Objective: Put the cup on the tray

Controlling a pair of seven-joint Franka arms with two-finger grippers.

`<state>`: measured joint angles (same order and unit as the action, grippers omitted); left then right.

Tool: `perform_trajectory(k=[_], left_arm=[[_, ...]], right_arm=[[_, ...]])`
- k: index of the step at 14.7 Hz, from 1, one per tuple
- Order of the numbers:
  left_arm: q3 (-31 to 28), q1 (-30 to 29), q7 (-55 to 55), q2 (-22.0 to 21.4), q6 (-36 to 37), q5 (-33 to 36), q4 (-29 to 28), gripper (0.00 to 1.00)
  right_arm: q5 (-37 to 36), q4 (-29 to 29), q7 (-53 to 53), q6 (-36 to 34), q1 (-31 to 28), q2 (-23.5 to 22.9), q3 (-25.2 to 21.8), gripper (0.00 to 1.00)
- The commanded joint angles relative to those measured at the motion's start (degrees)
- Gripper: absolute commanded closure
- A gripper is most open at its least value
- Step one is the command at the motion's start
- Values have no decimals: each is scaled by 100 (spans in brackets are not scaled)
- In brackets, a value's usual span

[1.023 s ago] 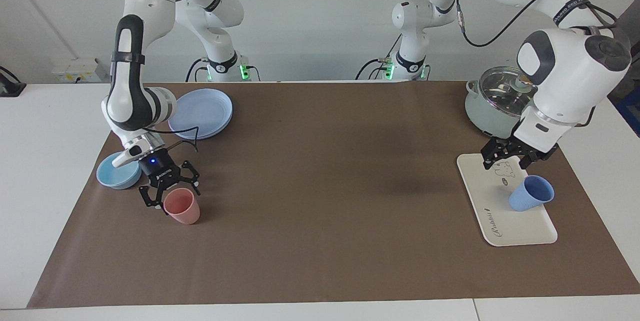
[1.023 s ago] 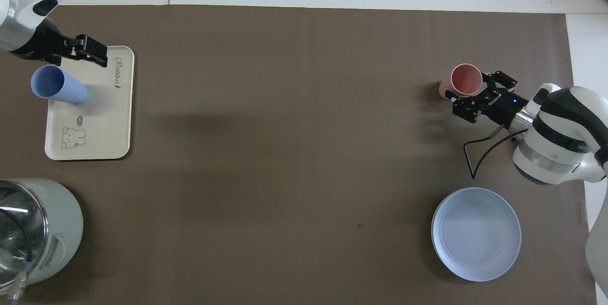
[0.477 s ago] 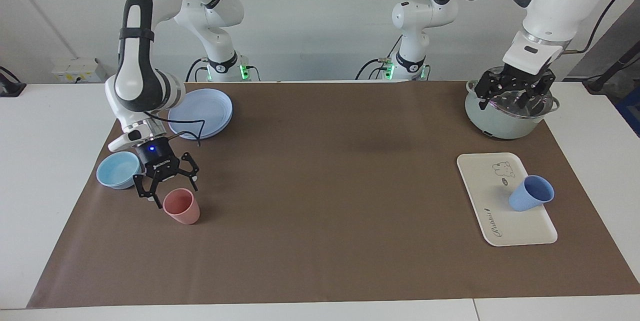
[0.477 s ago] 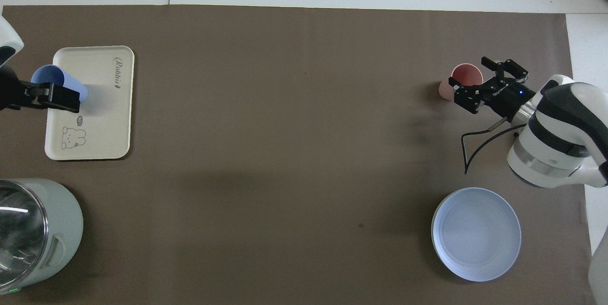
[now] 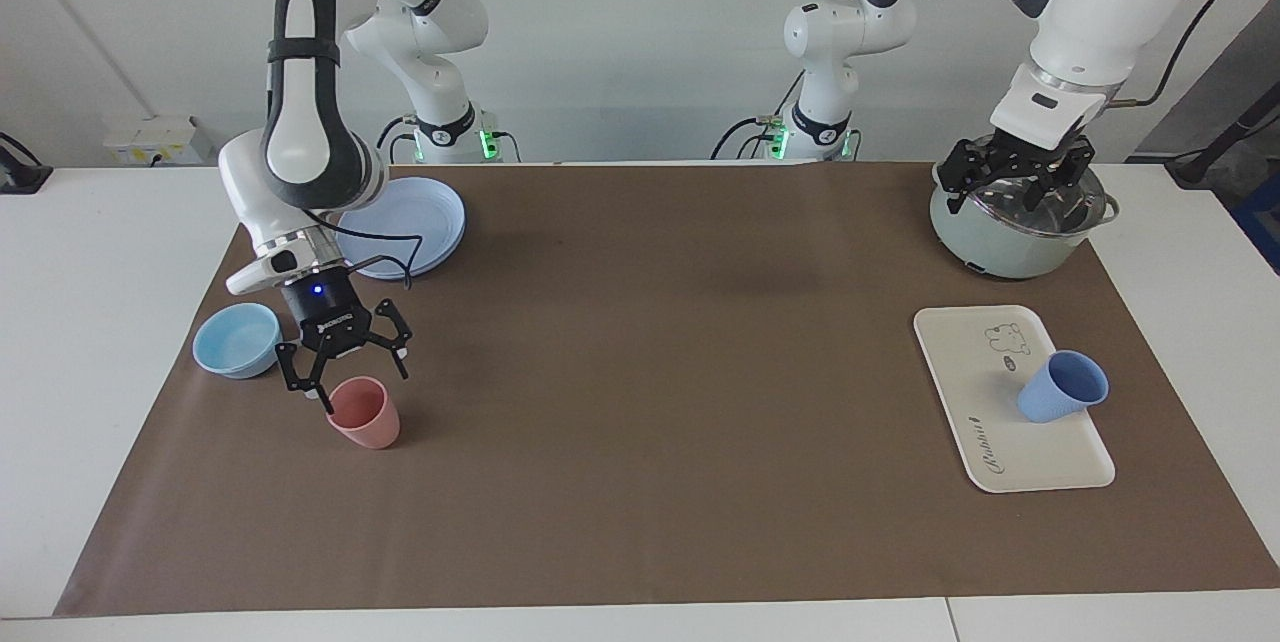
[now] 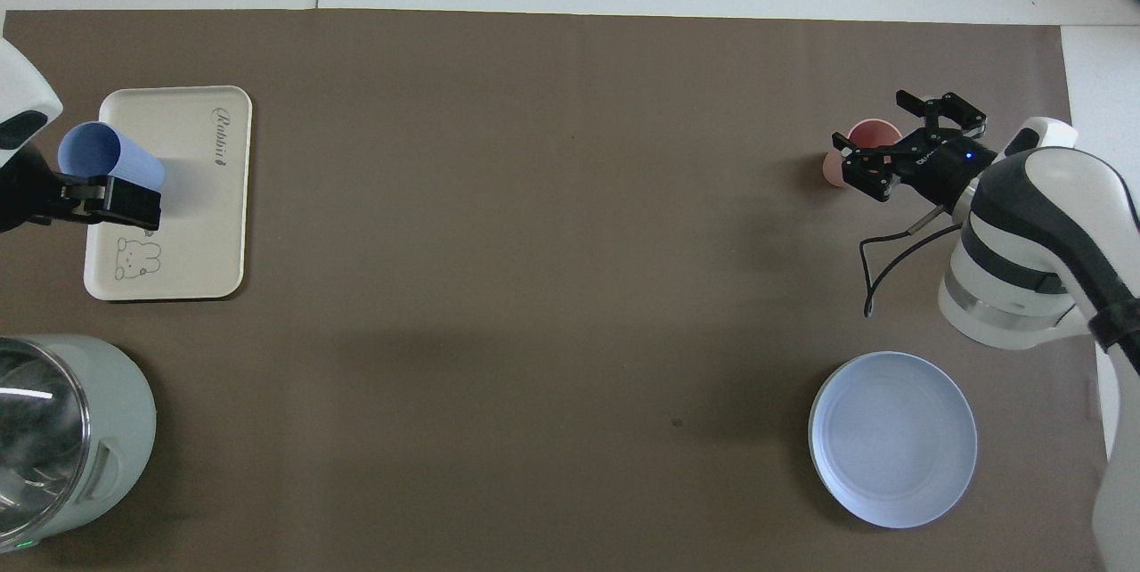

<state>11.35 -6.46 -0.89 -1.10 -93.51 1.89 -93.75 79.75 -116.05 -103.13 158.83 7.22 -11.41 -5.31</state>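
The periwinkle-blue cup (image 5: 1062,400) (image 6: 111,160) stands on the cream tray (image 5: 985,422) (image 6: 191,224), by the tray's edge toward the left arm's end of the table, with nothing touching it. My left gripper (image 5: 1012,194) (image 6: 114,202) hangs open and empty, high over the tray. My right gripper (image 5: 345,377) (image 6: 871,119) is open just above a pink cup (image 5: 365,414) (image 6: 868,134), holding nothing.
A pale green pot (image 5: 1010,232) (image 6: 62,438) with a glass lid stands nearer to the robots than the tray. A light-blue bowl (image 5: 238,340) sits beside the pink cup. A round lilac plate (image 5: 410,222) (image 6: 892,438) lies nearer to the robots.
My left gripper rose higher over the tray, leaving the blue cup standing there. My right gripper lifted slightly and shifted above the pink cup.
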Motion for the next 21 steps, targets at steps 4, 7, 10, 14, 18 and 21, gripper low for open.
perform_trajectory(k=[4, 7, 10, 14, 18, 21], left_arm=[[-54, -57, -16, -145, -18, -365, -144, 0], [-63, -57, -25, -154, 8, -356, -170, 0], [-63, -57, -16, -180, 26, -356, -197, 0], [-72, -57, 1, -180, 0, -356, -188, 0], [-81, -57, -7, -84, -18, -321, 22, 0], [-81, -65, 1, -101, 79, -312, 137, 0]], right_arm=[[-2977, 170, 2890, -492, -19, 288, -40, 0], [-4638, 188, 4778, -1202, -106, 656, -58, 0], [-6107, 310, 7027, -2484, -273, 1122, -58, 0], [-7567, 512, 10103, -4048, -282, 1519, -58, 0], [-8027, 1724, 11095, -6237, -308, 1387, -5, 0], [-8027, 2067, 11060, -6837, -335, 1387, -41, 0]])
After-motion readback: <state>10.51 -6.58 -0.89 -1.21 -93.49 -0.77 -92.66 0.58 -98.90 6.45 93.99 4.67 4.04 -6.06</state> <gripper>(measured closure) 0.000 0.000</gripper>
